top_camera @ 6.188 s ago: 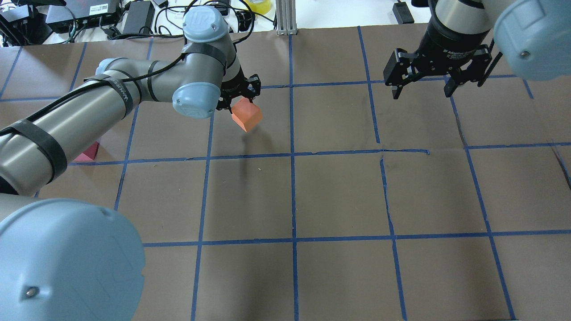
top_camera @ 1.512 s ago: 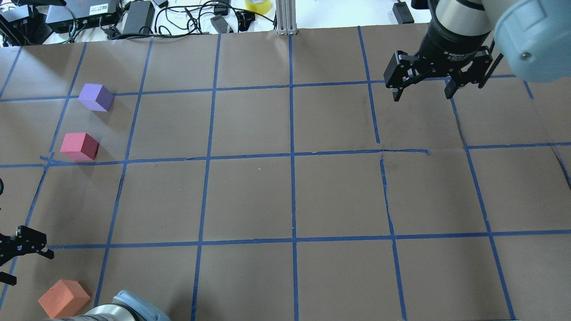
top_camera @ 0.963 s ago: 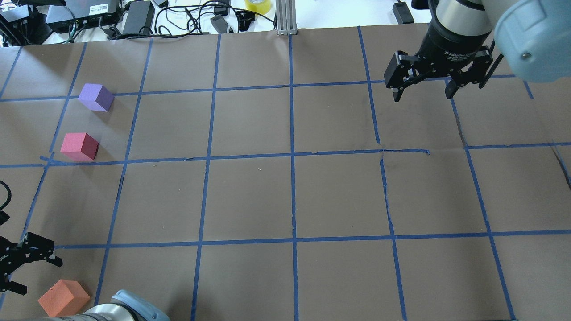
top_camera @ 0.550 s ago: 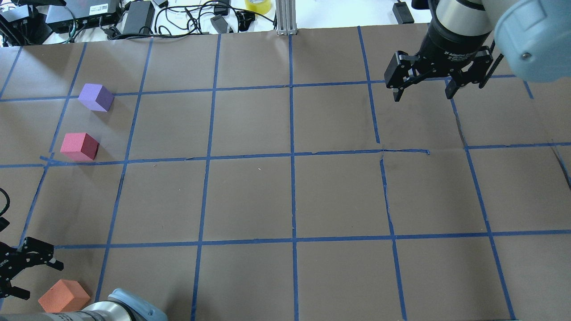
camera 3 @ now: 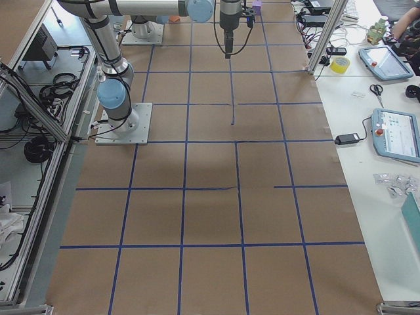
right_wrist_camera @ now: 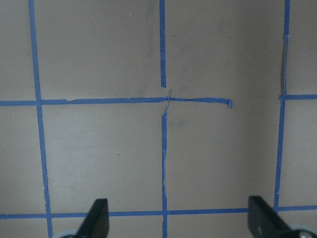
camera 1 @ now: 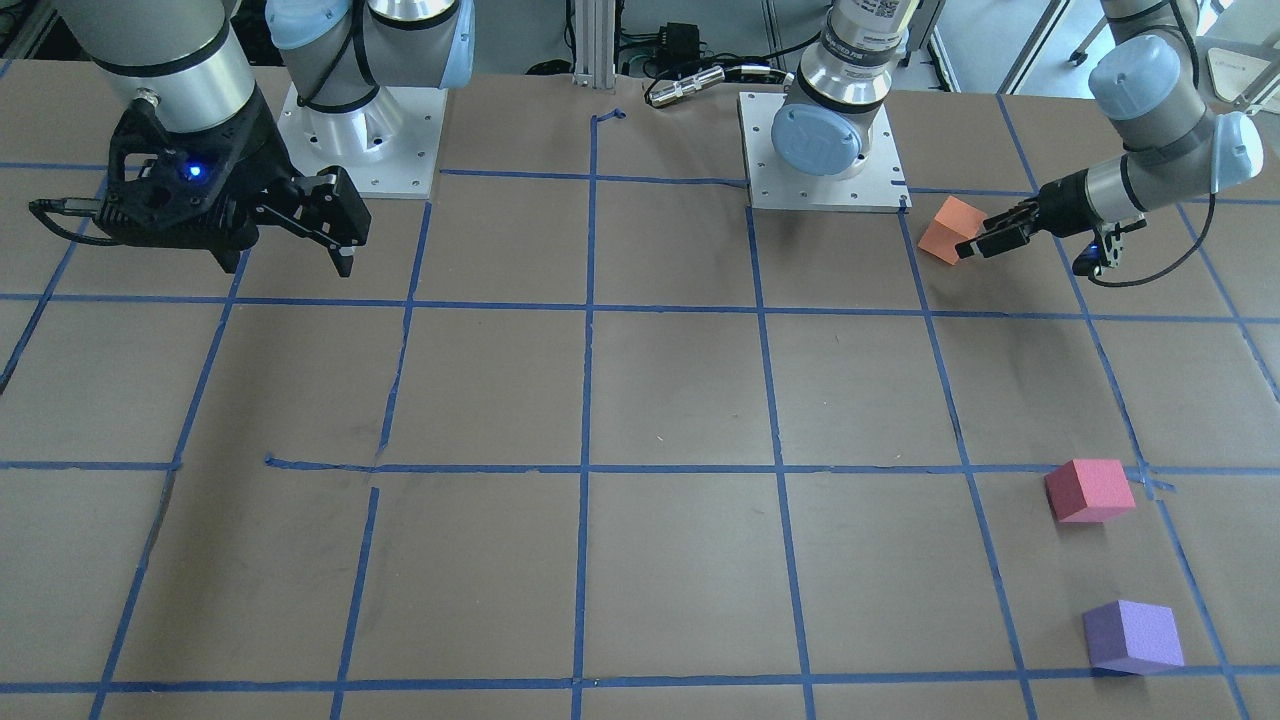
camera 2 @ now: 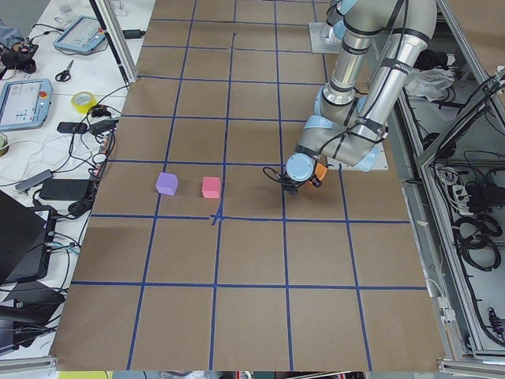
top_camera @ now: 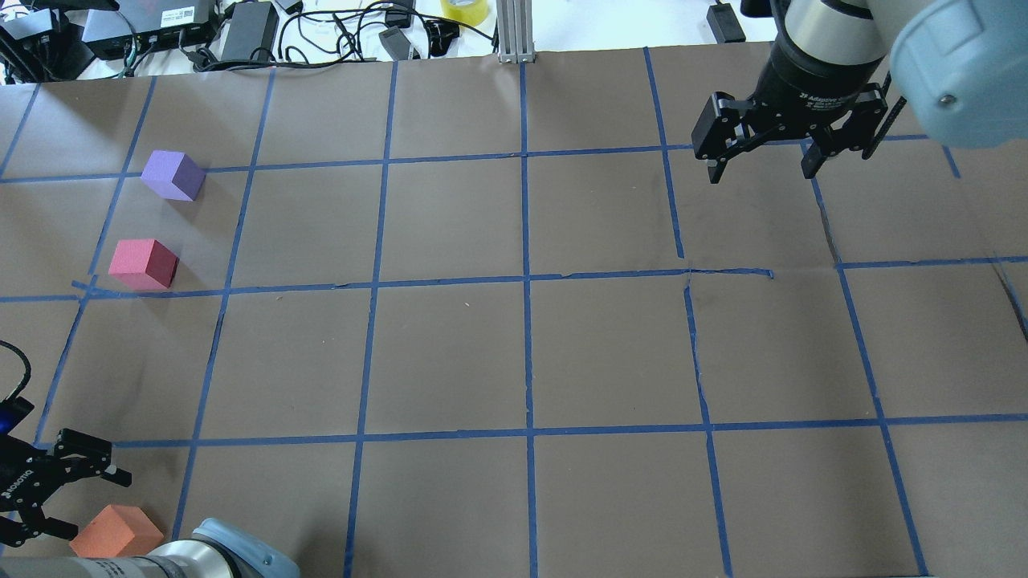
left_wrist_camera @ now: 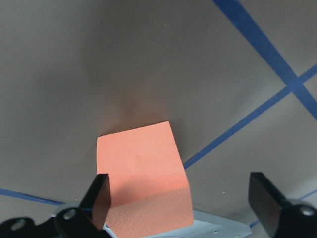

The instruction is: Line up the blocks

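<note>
Overhead, white lettering on the right gripper (top_camera: 760,172) body read "2F Adaptive"; the white print on the left gripper (top_camera: 98,504) was too small to read with certainty. No block carried any writing.

The orange block (top_camera: 116,531) sat on the brown paper table (top_camera: 450,353) at the lower left corner of the overhead frame, partly inside the left gripper's wide-spread jaws. In the left wrist view it lay close against the finger at the left of the frame, with a broad gap to the other. As a cube it had no long axis, and its edges ran skewed to the blue tape.

The pinkish-red block (top_camera: 143,263) and purple block (top_camera: 172,175) stood higher along the left side, near each other and turned off the grid.

The right gripper hung spread and empty at upper right.
</note>
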`<state>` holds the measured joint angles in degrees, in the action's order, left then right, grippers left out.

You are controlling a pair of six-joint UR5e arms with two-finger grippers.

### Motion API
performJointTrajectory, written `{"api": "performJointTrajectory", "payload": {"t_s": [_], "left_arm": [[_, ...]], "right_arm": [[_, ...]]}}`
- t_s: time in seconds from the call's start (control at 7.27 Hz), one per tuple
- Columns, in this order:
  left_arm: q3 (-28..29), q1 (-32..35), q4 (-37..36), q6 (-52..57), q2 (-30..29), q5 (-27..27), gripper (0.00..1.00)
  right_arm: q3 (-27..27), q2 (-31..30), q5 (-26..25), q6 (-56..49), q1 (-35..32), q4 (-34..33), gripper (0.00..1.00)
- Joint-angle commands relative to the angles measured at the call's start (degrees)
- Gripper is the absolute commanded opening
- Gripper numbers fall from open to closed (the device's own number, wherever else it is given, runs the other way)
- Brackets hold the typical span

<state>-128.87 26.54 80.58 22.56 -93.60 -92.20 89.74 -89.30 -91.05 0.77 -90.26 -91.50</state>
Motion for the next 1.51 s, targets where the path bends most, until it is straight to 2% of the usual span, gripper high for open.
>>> {"api": "performJointTrajectory", "payload": {"t_s": [0.0,0.96,1.38], "left_arm": [[0.02,-1.75,0.02,1.25,-1.4,-0.09,0.99],[-0.07,-4.74,0.1,3.89,-2.2,-0.44,0.99],[0.46,-4.92,4.04,4.15,-2.11,-0.44,1.0]], "right_arm": [[0.0,0.0,0.0,-0.07,0.0,0.0,1.0],[0.0,0.0,-0.26,-0.15,0.0,-0.09,1.0],[0.0,0.09,-0.18,-0.07,0.0,-0.26,1.0]]}}
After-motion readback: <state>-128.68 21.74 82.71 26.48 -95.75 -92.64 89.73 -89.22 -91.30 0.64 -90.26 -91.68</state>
